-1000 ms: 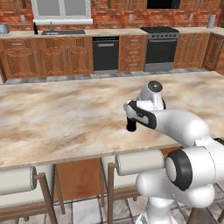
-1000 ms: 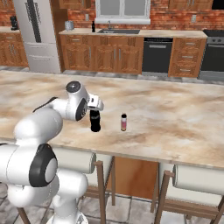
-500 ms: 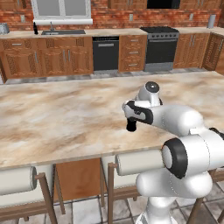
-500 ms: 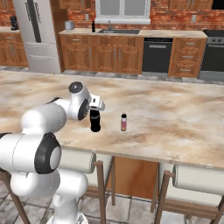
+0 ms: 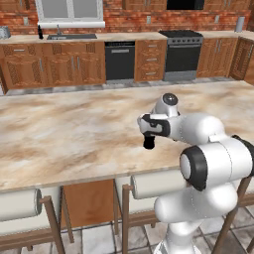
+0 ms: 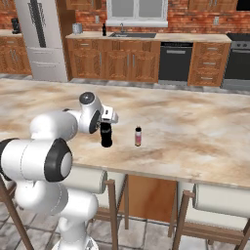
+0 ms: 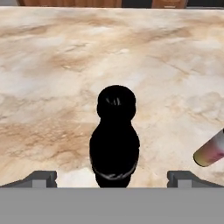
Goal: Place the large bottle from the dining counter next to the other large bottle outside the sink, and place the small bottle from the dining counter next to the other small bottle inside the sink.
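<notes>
gripper (image 7: 112, 178) spread wide over large bottle (image 7: 114, 140); right base view adds small bottle (image 6: 138, 136)

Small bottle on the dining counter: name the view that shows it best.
The right base view: the small bottle stands whole and upright, apart from the large bottle. The hand view catches just its end at the right edge. In the left base view I cannot make it out.

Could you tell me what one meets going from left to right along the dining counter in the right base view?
Gripper → large bottle, standing right under it → small bottle, standing apart to the right, all on the dining counter.
</notes>
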### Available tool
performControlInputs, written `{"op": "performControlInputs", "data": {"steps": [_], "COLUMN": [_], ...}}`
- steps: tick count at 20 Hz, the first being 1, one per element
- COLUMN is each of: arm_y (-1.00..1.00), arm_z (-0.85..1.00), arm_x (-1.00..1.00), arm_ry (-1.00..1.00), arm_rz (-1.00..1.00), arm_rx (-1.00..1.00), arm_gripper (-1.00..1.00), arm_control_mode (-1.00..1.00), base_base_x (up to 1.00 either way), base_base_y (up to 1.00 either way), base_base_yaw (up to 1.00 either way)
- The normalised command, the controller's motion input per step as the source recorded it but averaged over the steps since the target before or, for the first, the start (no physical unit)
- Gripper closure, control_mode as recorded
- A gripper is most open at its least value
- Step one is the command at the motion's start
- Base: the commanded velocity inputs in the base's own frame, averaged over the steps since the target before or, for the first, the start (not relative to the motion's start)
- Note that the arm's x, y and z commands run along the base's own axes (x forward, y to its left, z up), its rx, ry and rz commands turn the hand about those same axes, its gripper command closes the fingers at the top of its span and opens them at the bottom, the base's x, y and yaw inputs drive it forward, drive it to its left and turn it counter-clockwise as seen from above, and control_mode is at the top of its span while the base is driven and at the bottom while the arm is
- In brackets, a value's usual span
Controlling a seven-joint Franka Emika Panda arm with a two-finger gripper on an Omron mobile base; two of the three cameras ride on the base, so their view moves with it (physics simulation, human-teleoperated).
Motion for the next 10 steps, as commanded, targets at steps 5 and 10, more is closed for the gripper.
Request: {"op": "performControlInputs", "data": {"steps": [5,10], "arm_y": [0.00,0.00], "arm_z": [-0.08,-0.06], "arm_x": [0.14,0.13], "arm_ry": [0.00,0.00], "arm_rz": [0.00,0.00], "arm_rx": [0.00,0.00], "arm_gripper": [-1.00,-1.00], "arm_control_mode": [-1.00,-1.00], "base_base_x": [0.00,0.00], "base_base_y": [0.00,0.00], "base_base_yaw": [0.00,0.00]}}
